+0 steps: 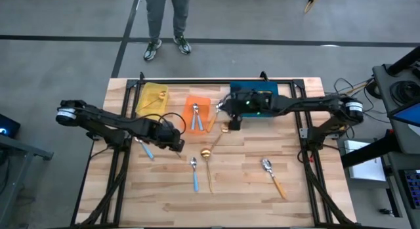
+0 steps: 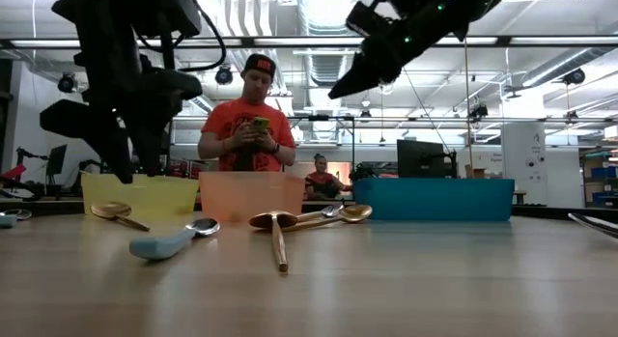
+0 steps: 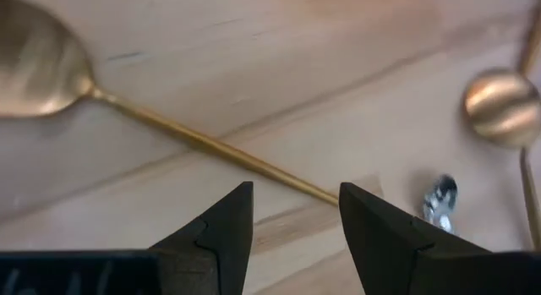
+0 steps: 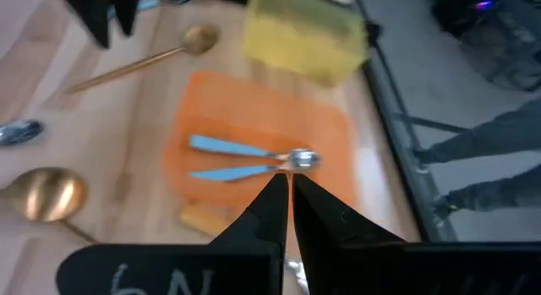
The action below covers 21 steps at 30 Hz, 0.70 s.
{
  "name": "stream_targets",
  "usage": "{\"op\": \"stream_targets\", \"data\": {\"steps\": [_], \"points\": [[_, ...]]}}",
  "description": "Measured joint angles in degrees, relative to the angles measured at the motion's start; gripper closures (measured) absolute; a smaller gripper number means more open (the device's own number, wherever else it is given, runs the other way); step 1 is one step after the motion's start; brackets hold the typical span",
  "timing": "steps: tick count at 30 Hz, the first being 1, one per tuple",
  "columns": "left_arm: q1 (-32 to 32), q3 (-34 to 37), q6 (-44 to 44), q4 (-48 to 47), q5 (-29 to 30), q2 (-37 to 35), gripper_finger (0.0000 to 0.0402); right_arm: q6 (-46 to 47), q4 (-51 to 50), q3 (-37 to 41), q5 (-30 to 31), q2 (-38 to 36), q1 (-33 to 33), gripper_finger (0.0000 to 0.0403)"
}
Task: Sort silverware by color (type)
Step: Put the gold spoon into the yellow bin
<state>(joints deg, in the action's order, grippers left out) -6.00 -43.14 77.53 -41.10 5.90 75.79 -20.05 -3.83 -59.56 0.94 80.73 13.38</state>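
Gold spoon (image 3: 211,145) is lying on the bench (image 1: 315,183) where we are holding our left claw (image 3: 292,212) spread astride its handle, while our right claw (image 4: 286,193) is hovering clenched, empty, between the orange and blue bins

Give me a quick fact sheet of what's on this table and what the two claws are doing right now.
Bins: yellow bin, orange bin, blue bin in a row at the far edge
In orange bin: two blue-handled spoons
Left gripper: open, straddling a gold spoon's handle
Right gripper: shut, empty, between the orange and blue bins
Loose on table: blue-handled spoon, orange-handled spoon
Behind table: a person standing
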Motion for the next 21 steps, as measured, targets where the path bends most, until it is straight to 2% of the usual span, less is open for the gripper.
{"op": "stream_targets", "data": {"steps": [5,9,16,21], "points": [[-0.75,1.85,10.57,-0.20,2.52,0.07,0.0244,-1.01,0.11,3.30,-6.48,-4.22,2.10,0.0390],[-0.83,3.50,15.06,-0.61,3.70,0.11,0.0244,-2.20,3.88,6.09,-10.75,-7.69,3.01,0.0390],[-0.82,4.56,18.06,-0.76,11.35,0.11,0.0244,-3.44,4.22,7.09,-11.95,-9.48,3.17,0.0390],[-0.70,4.71,18.21,-1.99,14.20,0.11,0.0244,-4.02,4.23,7.09,-11.93,-9.46,3.17,0.0390]]}}
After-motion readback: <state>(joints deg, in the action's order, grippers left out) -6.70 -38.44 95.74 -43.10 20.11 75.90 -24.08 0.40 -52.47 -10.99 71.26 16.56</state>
